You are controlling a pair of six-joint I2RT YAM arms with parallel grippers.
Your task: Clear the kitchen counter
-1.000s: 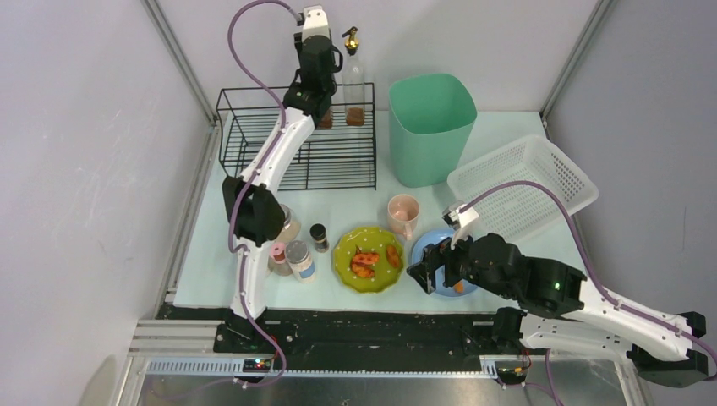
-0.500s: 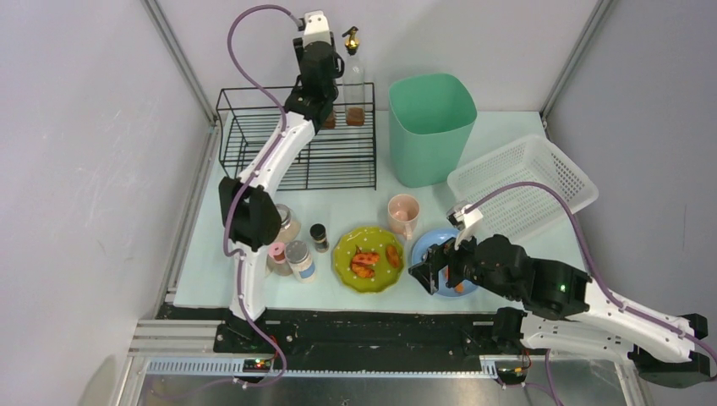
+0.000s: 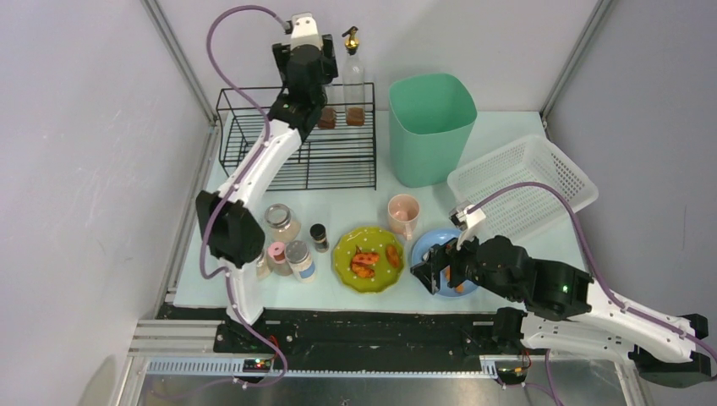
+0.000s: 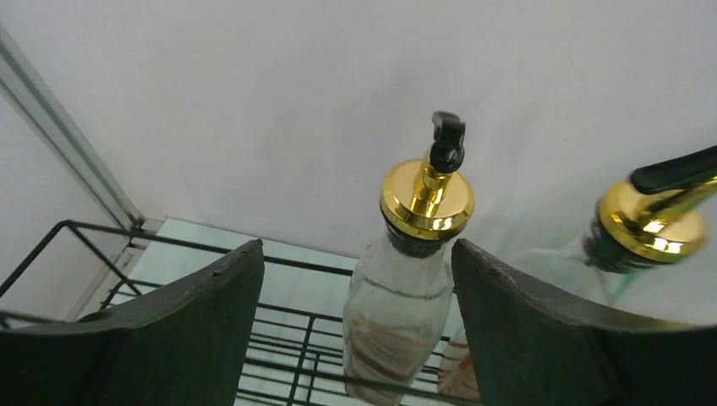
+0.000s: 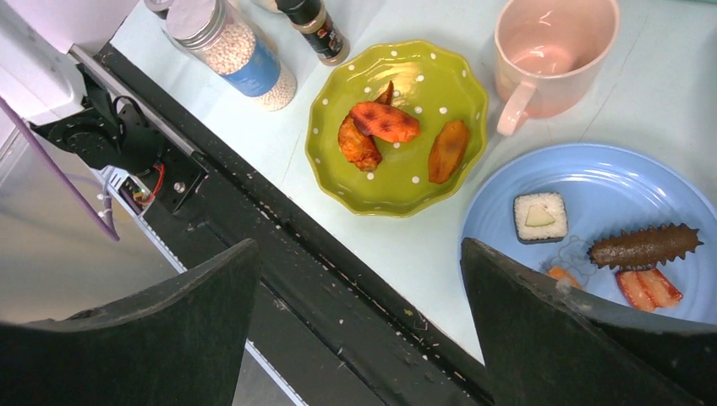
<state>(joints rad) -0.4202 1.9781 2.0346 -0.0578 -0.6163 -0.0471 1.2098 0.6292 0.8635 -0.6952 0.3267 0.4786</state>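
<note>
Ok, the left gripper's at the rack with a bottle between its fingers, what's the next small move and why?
Probably draw the left gripper straight back, clear of the bottle. Its open fingers flank the bottle, which stands upright in the wire rack beside a second bottle, seemingly placed. Jars wait on the kitchen counter.

No legible text, jar label (image 5: pixel 254 76) unreadable (blue)

This is a robotics lab cell dressed up as a kitchen. Aluminium frame posts (image 3: pixel 180 63) and blank grey wall panels (image 3: pixel 84 127) box in the mint-green kitchen counter (image 3: pixel 503 135). The left arm (image 3: pixel 262 161) and right arm (image 3: pixel 592 304) are bolted to a black rail (image 3: pixel 380 326) along its near edge. The kitchen touches are a black wire rack (image 3: pixel 254 144), spice jars (image 3: pixel 298 258) and a green plate (image 3: pixel 372 237) of food.
</note>
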